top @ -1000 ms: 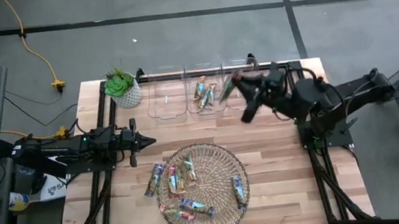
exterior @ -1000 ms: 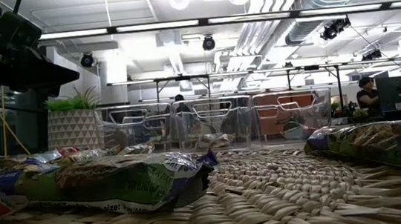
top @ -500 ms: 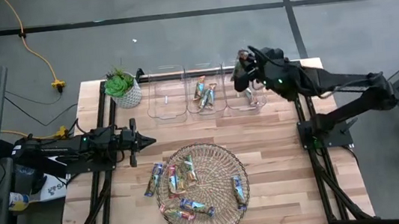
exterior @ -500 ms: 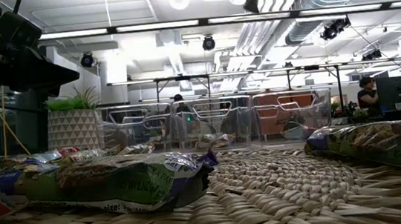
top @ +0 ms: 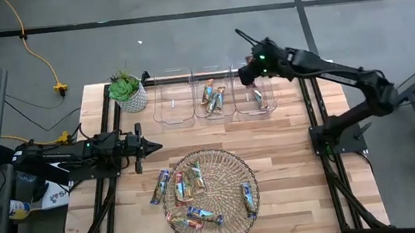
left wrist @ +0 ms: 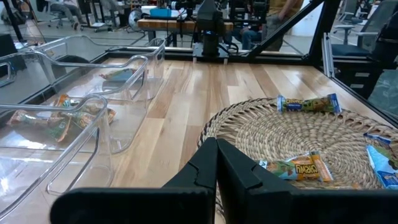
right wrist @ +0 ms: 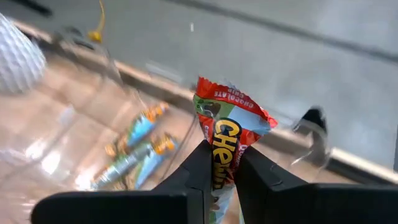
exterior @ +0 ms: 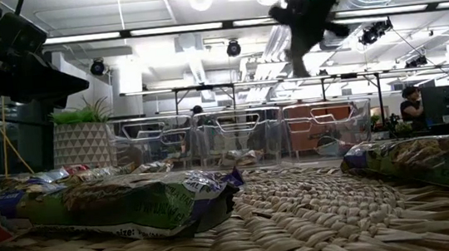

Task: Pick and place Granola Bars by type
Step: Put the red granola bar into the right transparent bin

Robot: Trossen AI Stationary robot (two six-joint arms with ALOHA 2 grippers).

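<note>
Right tool [right wrist: 219, 163] clamped on a red-topped granola bar [right wrist: 229, 134], hanging above the rightmost clear bin [top: 257, 103], probably to drop it with the bar [top: 260, 99] already there. Middle bin [top: 215, 109] holds blue-wrapped bars [top: 213, 98]; left bin [top: 172, 109] looks bare. Remaining bars [top: 190, 183] lie on the wicker mat [top: 225, 165] (one [top: 161, 186] half off it). Left tool [left wrist: 216, 167], fingers together, waits at the worktop's [top: 289, 146] left edge.

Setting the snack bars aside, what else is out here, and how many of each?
Clear bins: 3
Wicker mat: 1
Potted plant: 1
Robot arms: 2
Total: 7
</note>
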